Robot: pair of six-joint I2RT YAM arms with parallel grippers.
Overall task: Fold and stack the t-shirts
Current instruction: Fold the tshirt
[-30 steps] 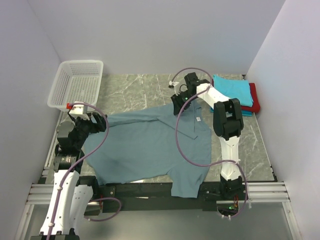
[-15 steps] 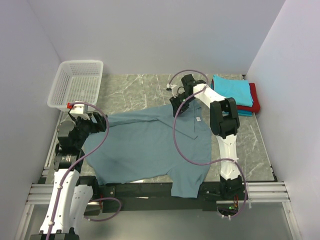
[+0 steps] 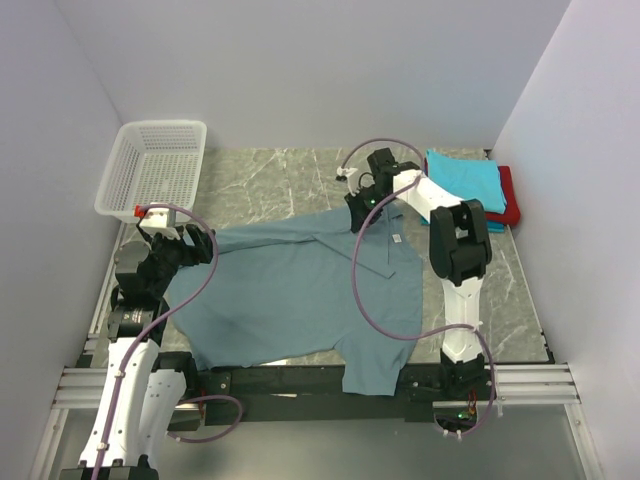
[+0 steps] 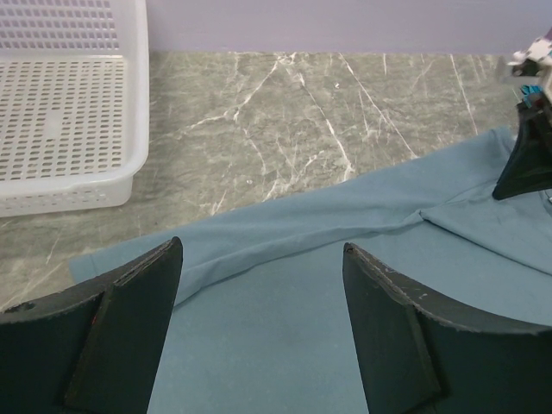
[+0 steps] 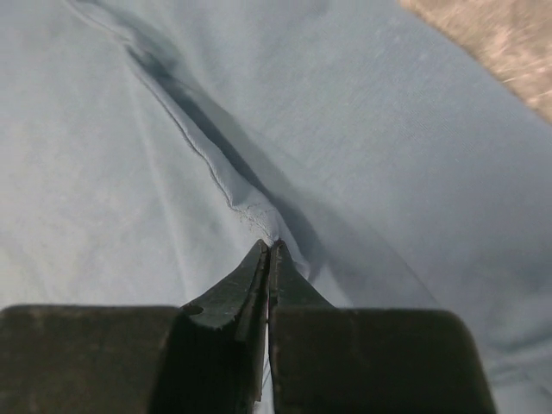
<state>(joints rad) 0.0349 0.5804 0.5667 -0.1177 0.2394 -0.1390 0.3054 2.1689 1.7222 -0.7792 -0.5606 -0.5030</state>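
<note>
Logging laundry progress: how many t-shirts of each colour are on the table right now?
Grey-blue t-shirt: 1
Turquoise t-shirt: 1
Red t-shirt: 1
Teal t-shirt: 1 (only an edge shows)
Total: 4

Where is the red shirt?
In the top view, the red shirt lies at the far right corner of the table, under the folded turquoise shirt, right of the big grey-blue shirt the right gripper pinches.

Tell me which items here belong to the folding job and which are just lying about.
Job: large dusty grey-blue cloth t-shirt, spread out; folded turquoise cloth shirt atop folded red cloth shirt.
Lying about: white plastic mesh basket, far left corner.
</note>
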